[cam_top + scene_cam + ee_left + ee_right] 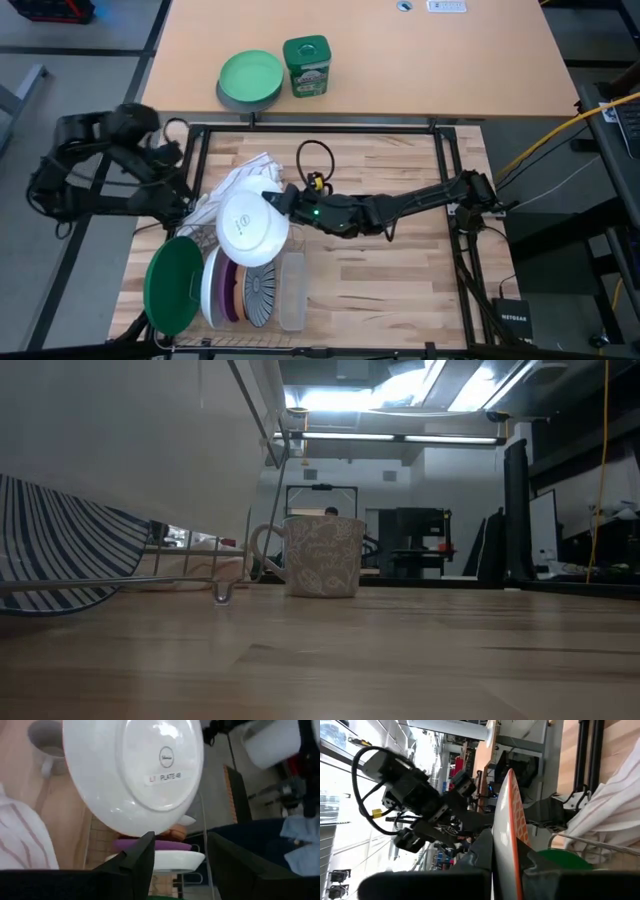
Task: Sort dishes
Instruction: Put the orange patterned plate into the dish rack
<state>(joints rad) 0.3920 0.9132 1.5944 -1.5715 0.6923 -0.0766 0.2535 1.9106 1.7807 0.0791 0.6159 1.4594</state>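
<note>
Since the right gripper [278, 198] is clamped on the rim of the white plate [251, 227], just above the rack [291, 292], lower it slowly into a free slot. Left gripper [192, 212] is drawing back, open, holding nothing.

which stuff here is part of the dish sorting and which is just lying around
Part of the job:
- white plate, held on edge by the right pincer
- dark green plate, purple plate and striped plate standing in the rack
- left pincer, open beside the rack

Lying about:
- light green plate
- green tin
- patterned mug
- striped cloth
</note>
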